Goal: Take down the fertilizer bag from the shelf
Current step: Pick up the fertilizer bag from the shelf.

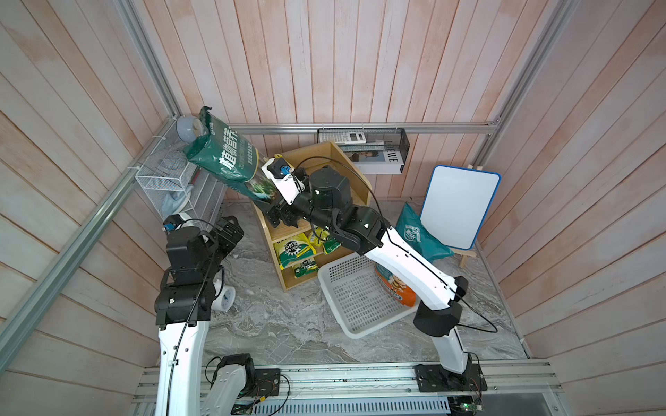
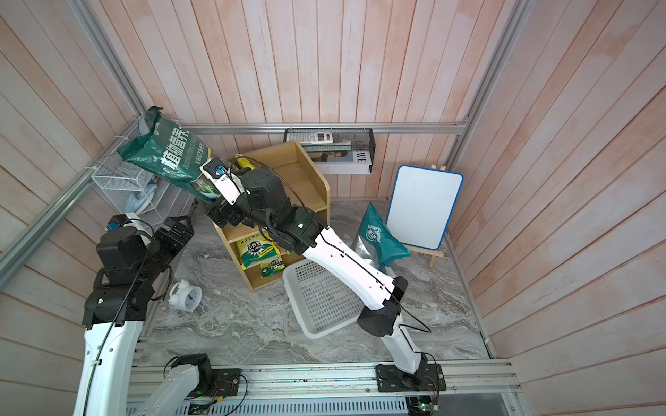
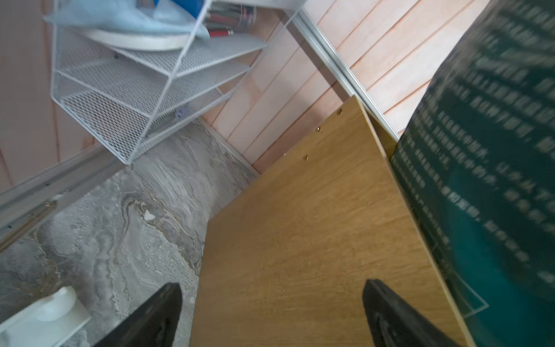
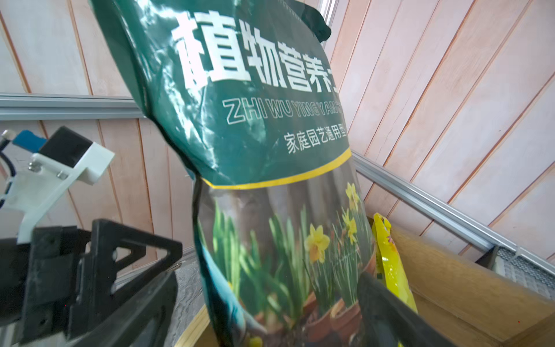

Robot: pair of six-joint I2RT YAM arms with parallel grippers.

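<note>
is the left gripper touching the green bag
Apart. The left wrist view shows wood of the shelf between the open left gripper and the green bag.

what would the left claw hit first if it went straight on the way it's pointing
Most likely the shelf: in the left wrist view its wooden side panel fills the space ahead of the open left claw. The fertilizer bag lies off that line.

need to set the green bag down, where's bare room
Bare marble surface between the clock and the basket, in front of the shelf. Crowded right of the shelf: basket, orange bag, teal bag, whiteboard. Wire rack crowds the left.
</note>
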